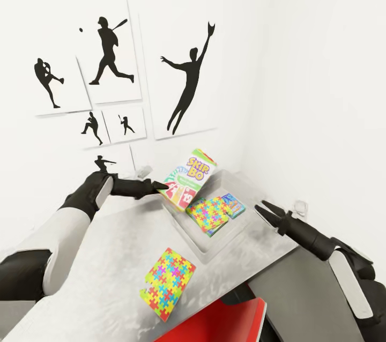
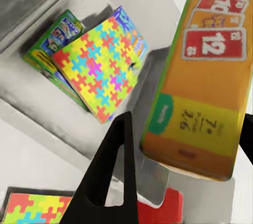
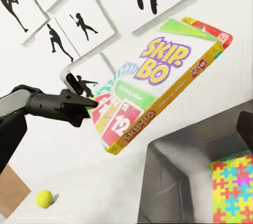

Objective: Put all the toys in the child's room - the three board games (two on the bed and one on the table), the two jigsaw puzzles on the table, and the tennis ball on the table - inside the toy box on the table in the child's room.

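Left gripper (image 1: 162, 187) is clamped on the white-green-red "SKIP-BO" board game box (image 1: 187, 178), tilted above the shallow light-grey toy box (image 1: 199, 248) on the pale mottled table (image 1: 112, 256) against a white wall hung with baseball silhouette pictures (image 1: 110, 52). Right gripper (image 1: 264, 212) hangs with jaws apart, near right. Inside the bin lie a bright jigsaw puzzle square (image 1: 208, 214) and a blue box (image 1: 234, 205); the left wrist view adds a green box (image 2: 52, 45) beneath. A second puzzle (image 1: 167, 283) lies nearer. The right wrist view shows the yellow-green tennis ball (image 3: 44, 198).

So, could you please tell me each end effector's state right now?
Left end effector: closed on the Skip-Bo box, over the bin.
Right end effector: open, holding nothing.
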Robot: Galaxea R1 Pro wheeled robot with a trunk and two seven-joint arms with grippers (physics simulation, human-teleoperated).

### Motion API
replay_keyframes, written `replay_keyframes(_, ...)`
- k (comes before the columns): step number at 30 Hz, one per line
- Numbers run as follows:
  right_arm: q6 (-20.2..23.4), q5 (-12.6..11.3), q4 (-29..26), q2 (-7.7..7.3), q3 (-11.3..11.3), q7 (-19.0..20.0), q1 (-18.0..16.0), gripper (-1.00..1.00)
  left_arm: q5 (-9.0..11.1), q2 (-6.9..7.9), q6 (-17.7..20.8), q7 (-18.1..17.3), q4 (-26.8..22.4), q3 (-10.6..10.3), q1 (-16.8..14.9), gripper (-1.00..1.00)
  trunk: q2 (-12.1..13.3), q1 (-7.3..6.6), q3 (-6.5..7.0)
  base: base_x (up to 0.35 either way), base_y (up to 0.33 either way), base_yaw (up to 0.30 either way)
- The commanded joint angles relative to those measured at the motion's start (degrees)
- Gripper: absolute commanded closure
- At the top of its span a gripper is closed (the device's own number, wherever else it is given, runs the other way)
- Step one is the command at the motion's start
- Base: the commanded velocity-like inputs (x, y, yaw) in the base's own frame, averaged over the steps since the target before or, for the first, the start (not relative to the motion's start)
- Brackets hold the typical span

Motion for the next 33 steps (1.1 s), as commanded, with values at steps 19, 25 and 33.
replay_keyframes(19,6.0,0.2,0.0,0.01,-15.6,7.2,4.1,-1.0,-4.9,-11.23,-0.8,17.4,4.3,-2.3,-3.5,1.0,-0.1,0.04,-1.25,0.0,0.0,0.0)
replay_keyframes(25,6.0,0.3,0.0,0.01,-15.7,7.3,4.1,-1.0,-5.4,-11.59,-3.2,17.4,4.3,-2.8,-3.5,1.0,-0.1,0.04,-1.81,0.0,0.0,0.0)
replay_keyframes(33,5.9,0.4,0.0,0.01,-15.7,7.3,4.1,-1.0,-5.4,-12.22,-3.9,17.1,4.3,-3.5,-3.5,1.0,-0.1,0.04,-2.55,0.0,0.0,0.0)
